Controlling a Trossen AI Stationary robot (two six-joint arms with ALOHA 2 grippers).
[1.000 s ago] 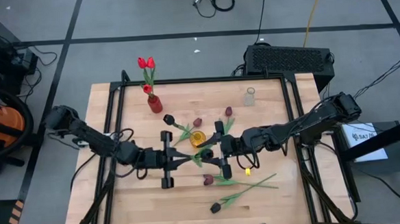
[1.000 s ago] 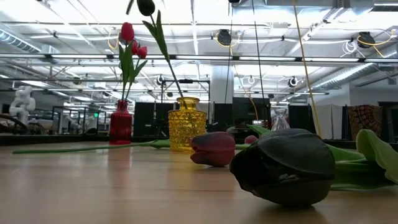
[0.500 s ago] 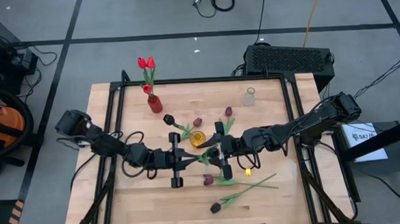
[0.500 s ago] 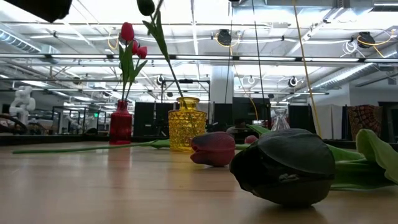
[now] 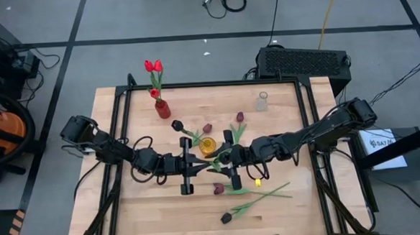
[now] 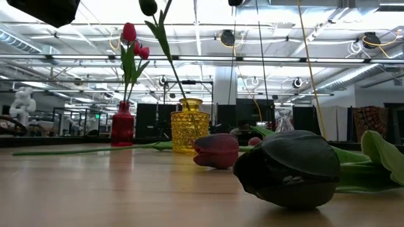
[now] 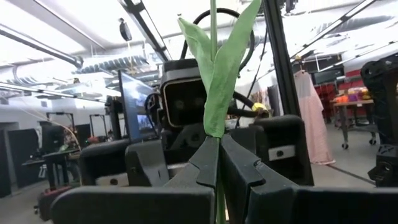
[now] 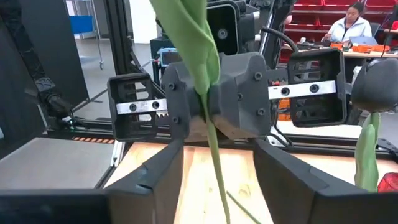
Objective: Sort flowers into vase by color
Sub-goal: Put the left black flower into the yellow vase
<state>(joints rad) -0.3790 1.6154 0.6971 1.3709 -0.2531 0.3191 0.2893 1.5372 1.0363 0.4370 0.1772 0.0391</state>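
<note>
A flower with a thin green stem and long leaves point(image 7: 217, 68) stands between my two grippers above the table's middle; its head lies outside both wrist views. My left gripper point(image 5: 206, 161) is shut on the stem. My right gripper point(image 5: 218, 160) faces it from the table's right, open, one finger point(image 8: 163, 174) on each side of the stem point(image 8: 214, 155) and apart from it. Just beyond stands a yellow vase point(image 5: 208, 144) with a black-headed flower point(image 5: 176, 124) leaning out of it. A red vase point(image 5: 163, 109) holds red flowers point(image 5: 152, 66). My left gripper pinches the flower's stem point(image 7: 216, 144) between its two fingers, right below where the leaves spread. The fingers come from the table's left, slanting a little upward, and lie across the stem. The flower is lifted clear and about upright, its lower stem point(image 8: 219, 193) hanging below the fingers.
Loose flowers lie on the table: a maroon head point(image 5: 219, 188) and a dark head point(image 5: 227, 218) near the front, two maroon ones point(image 5: 208, 128) point(image 5: 240, 117) behind the yellow vase. A clear vase point(image 5: 262, 102) stands at the far right. A black frame borders the tabletop.
My left gripper has carried the flower toward the table's right and slightly down, up to my right gripper, then held still. The flower has stayed clear of the table.
</note>
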